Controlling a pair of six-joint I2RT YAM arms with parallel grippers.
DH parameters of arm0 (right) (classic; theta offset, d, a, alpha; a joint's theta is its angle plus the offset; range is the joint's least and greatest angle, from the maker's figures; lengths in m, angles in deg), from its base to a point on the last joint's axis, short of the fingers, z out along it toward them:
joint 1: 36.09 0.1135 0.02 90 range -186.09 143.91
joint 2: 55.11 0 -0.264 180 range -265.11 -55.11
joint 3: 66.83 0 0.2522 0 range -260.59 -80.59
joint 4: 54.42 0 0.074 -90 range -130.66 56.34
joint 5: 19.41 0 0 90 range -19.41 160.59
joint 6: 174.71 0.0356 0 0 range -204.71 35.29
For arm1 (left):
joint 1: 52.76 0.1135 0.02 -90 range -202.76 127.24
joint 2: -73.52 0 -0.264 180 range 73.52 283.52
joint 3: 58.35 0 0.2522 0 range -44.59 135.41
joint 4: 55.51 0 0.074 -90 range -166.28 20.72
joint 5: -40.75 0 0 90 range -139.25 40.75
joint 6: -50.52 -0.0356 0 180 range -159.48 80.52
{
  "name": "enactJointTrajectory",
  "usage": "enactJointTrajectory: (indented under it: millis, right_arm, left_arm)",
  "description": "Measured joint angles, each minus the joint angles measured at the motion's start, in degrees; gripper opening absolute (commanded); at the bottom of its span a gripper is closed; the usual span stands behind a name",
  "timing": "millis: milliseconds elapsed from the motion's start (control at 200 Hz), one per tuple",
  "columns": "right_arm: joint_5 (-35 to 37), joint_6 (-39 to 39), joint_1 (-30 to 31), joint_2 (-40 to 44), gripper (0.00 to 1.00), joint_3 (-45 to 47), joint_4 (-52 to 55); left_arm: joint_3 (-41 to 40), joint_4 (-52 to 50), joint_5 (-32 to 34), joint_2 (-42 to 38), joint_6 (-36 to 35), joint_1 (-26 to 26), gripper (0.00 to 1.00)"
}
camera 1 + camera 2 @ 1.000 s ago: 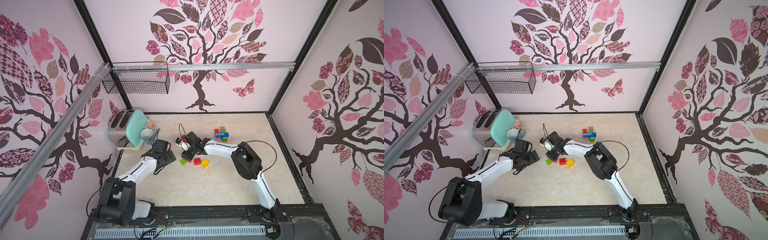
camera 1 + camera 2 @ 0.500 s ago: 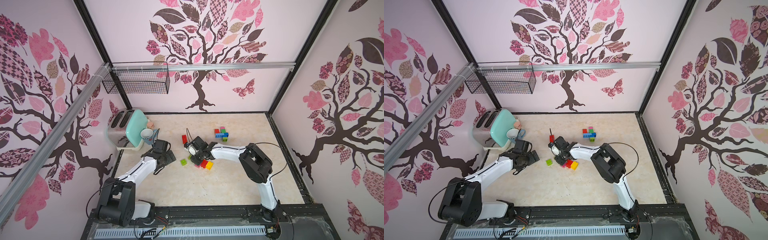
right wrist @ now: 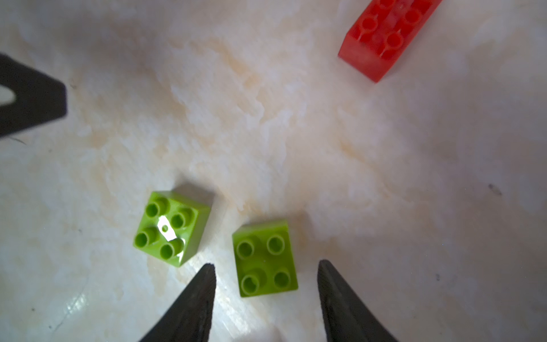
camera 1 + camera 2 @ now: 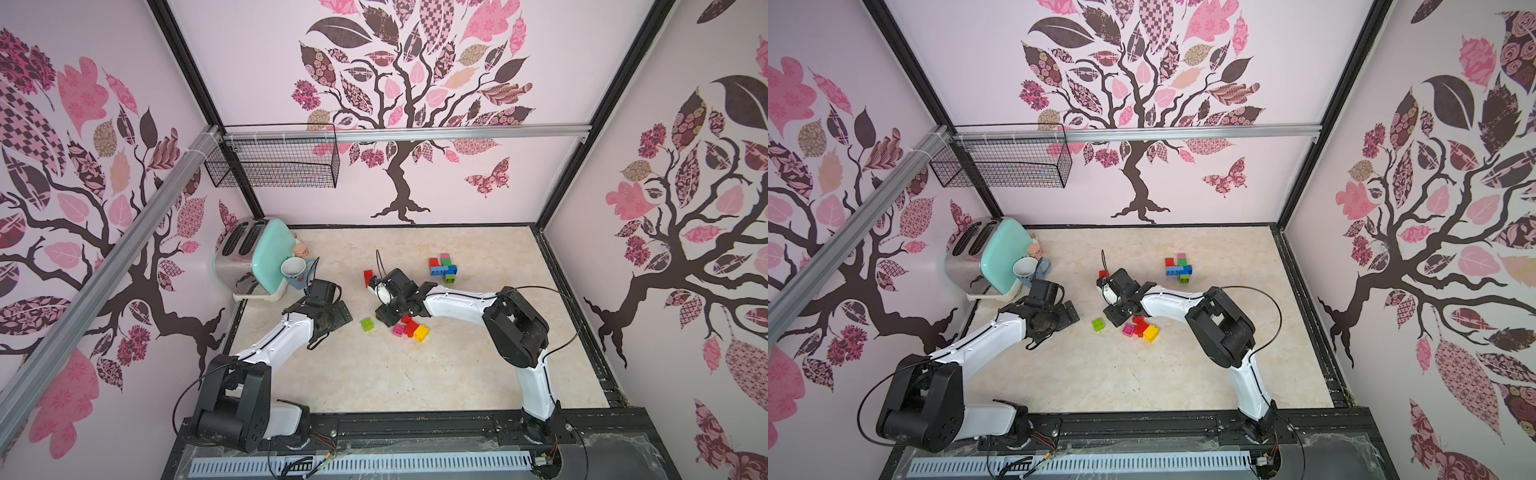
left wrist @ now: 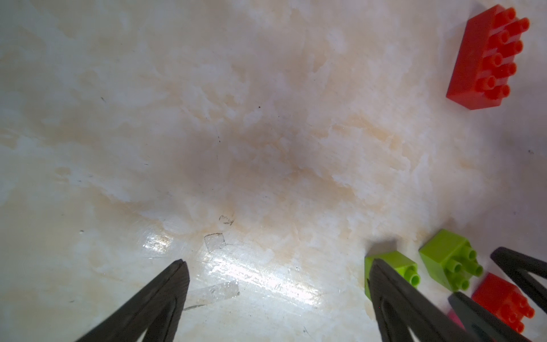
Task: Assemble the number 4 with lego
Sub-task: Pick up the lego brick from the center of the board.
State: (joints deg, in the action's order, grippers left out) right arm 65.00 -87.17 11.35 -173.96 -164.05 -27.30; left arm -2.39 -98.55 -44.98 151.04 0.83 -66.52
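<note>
many lego pieces lie on the table (image 3: pixel 296 133): the nearer green brick (image 3: pixel 265 257) sits between the right fingers (image 3: pixel 201 296), open around it with gaps either side; the other green brick (image 3: pixel 171 228) lies just outside them. The left fingers (image 5: pixel 171 287) gape wide, holding nothing.

we look steeply down from high at the front in both top views, seeing the whole table (image 4: pixel 374 374). our two wrist cameras sit close above it, sharing two green bricks (image 3: pixel 171 228) and a long red brick (image 3: pixel 384 38).

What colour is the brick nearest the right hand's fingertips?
Lime green brick, best in right wrist view.
</note>
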Motion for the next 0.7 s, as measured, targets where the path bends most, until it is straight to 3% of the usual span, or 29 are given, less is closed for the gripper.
enactJointTrajectory:
  millis: [100,270,405,700]
  right_arm:
    - [0.0,-0.4,0.0,0.0,0.47,-0.9,-0.6]
    - [0.0,-0.8,0.0,-0.9,0.55,-1.0,-0.7]
    - [0.0,-1.1,0.0,-2.4,0.56,-1.0,-0.2]
    - [0.6,-0.8,0.0,-3.5,0.34,-1.0,0.1]
  left_arm:
    - [0.0,0.0,0.0,0.0,0.0,0.0,0.98]
    - [0.0,0.0,0.0,0.0,0.0,0.0,0.98]
    - [0.0,0.0,0.0,0.0,0.0,0.0,0.98]
    - [0.0,0.0,-0.5,0.0,-0.1,0.0,0.98]
